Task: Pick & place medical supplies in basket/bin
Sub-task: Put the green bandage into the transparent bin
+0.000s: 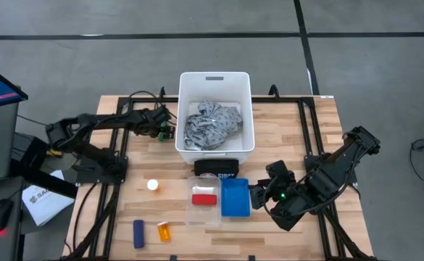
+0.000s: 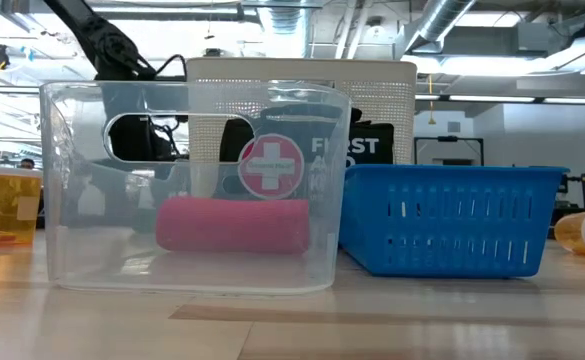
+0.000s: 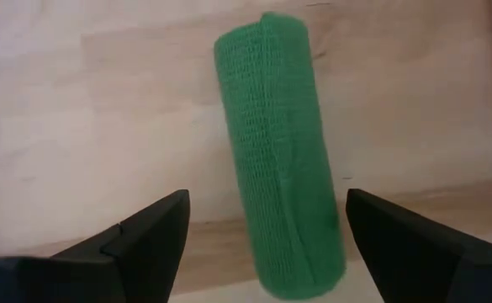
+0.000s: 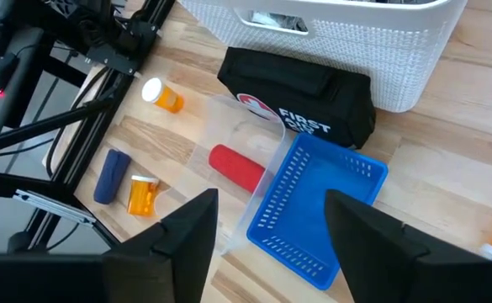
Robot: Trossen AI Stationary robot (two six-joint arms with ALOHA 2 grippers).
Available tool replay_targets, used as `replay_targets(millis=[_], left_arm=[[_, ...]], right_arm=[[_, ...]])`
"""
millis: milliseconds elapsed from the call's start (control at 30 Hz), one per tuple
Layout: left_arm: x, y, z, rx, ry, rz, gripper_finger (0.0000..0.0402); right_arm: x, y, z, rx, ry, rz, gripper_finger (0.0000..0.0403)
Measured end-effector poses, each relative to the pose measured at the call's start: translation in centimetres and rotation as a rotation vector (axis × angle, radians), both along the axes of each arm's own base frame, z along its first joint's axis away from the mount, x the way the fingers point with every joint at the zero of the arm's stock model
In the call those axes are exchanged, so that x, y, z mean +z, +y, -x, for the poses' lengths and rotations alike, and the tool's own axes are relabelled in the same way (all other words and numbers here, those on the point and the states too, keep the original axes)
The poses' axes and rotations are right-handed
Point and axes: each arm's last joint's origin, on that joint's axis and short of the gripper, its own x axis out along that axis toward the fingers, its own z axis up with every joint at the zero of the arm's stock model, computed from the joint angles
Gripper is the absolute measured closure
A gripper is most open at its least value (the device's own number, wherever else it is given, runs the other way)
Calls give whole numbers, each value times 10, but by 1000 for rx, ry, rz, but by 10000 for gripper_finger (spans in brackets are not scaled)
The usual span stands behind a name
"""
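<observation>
- The left gripper (image 1: 167, 129) sits over the table (image 1: 110, 210) just beside the left wall of the white tub (image 1: 216, 78). Its jaws are spread wide, one to each side of a green roll (image 3: 281, 151) that lies flat on the wood, and neither touches it.
- In the left wrist view bare wood shows on both sides of the green roll, between it and each finger (image 3: 149, 240).
- The white tub stands at the far middle of the table, near the far edge, with a grey patterned cloth (image 1: 212, 125) lying inside it.
- A black first-aid pouch (image 1: 217, 169) rests against the near wall of the tub.
- Just in front of the pouch are a clear plastic box (image 1: 203, 199) holding a red roll (image 1: 204, 198) and a small blue basket (image 1: 235, 197), side by side and touching or nearly so.
- The right gripper (image 1: 259, 196) hangs just beside the right edge of the blue basket, jaws open and holding nothing.
- Left of the clear box the table is open: an orange pill bottle with a white cap (image 1: 153, 185) stands there alone, well apart from the others.
- Near the front edge lie a blue roll (image 1: 138, 233) and a second orange bottle (image 1: 164, 232), close together.
- Another orange bottle (image 2: 584, 231) lies on its side at the right edge of the low view.
</observation>
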Motion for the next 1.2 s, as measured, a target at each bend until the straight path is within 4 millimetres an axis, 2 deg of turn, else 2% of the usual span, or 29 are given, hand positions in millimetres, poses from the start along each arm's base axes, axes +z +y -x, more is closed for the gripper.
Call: replay_targets(millis=[200,367,600,700,833,1000,1200], left_arm=[[-13,3,-5,0,28,22,126],[-14,4,-5,-12,31,20,192],[4,3,6,-24,25,-9,322],[20,-4,18,-36,18,-10,354],[46,-24,36,-98,-57,44,349],[73,-66,62,-263,-169,189,320],[103,-118,82,-567,-510,338,331]], right_arm=[[0,0,0,0,0,0,199],[0,0,0,-1,0,1,206],[0,-2,-2,-8,-1,6,213],[1,-3,-4,-7,-16,20,214],[2,-5,-8,-1,-39,31,214],[5,-4,-12,7,-78,36,214],[6,-3,-13,-2,-103,40,214]])
